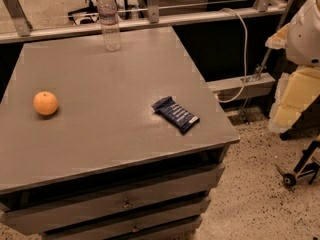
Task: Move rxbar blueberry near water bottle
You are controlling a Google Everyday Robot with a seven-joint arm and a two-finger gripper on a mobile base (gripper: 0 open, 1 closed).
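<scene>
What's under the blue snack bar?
The bar lies flat on the grey table; the spot right beneath it is covered. Lower down sit drawers. The gripper is far right, off the table.

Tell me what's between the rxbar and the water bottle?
Nothing, just bare table in the camera view between rxbar blueberry and water bottle. The gripper hangs off to the right.

An orange (45,103) sits on the grey cabinet (117,79).
</scene>
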